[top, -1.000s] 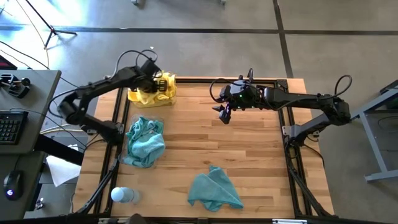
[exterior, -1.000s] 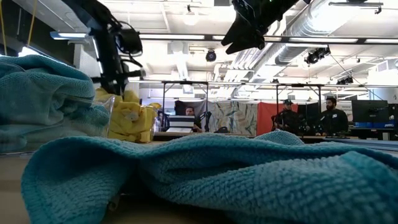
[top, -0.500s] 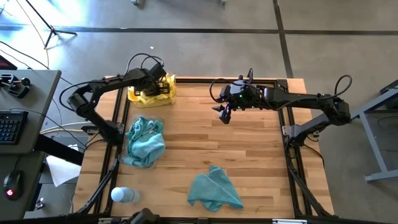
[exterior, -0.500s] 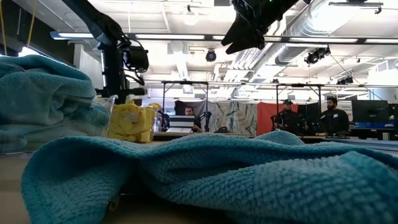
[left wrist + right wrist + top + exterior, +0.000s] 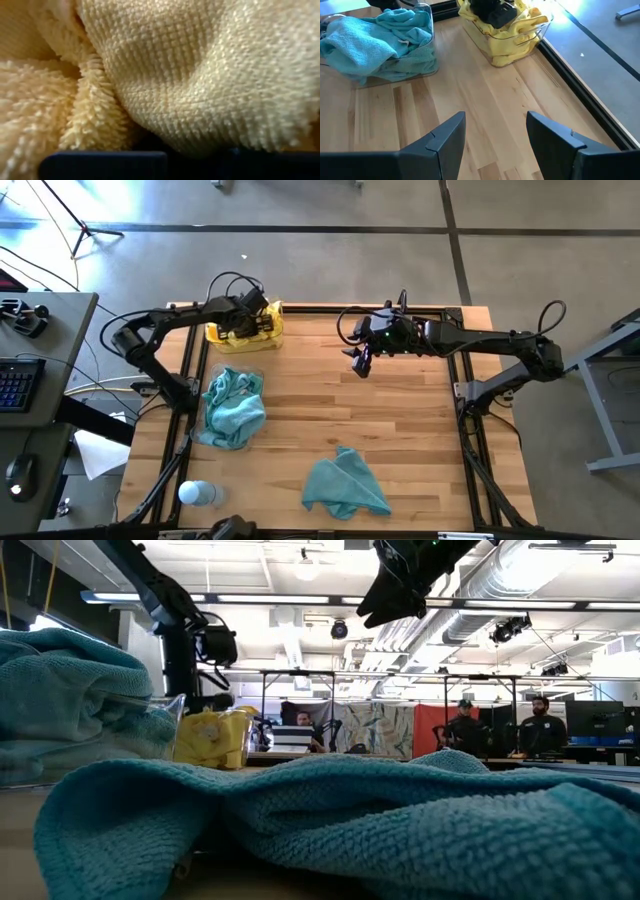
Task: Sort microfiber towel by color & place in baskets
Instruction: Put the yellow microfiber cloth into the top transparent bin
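Overhead, the wooden worktop (image 5: 400, 440) carries two clear plastic baskets along its left side. The far basket (image 5: 268, 340), at the back-left corner, holds the yellow microfiber towels (image 5: 222, 334); the nearer basket (image 5: 232, 408), just in front of it, holds a heap of teal towels (image 5: 240, 395) that spills over its walls. One more teal towel (image 5: 345, 482) lies crumpled and loose on the bare wood near the front edge, well apart from both baskets. A small pale bottle (image 5: 198, 494) lies on its side at the front-left corner. The left claw (image 5: 243, 328) is lowered into the yellow basket, its fingers closed and pressed among the yellow cloth; its wrist view is filled with yellow pile, and whether a towel is pinched between the fingers cannot be told. The right claw (image 5: 360, 365) hangs above the rear middle of the worktop, fingers half open and holding nothing; its wrist view looks across bare planks toward both baskets. In the low view the loose teal towel fills the foreground, the left arm stands over the yellow basket, and three people (image 5: 541, 728) sit in the room beyond.
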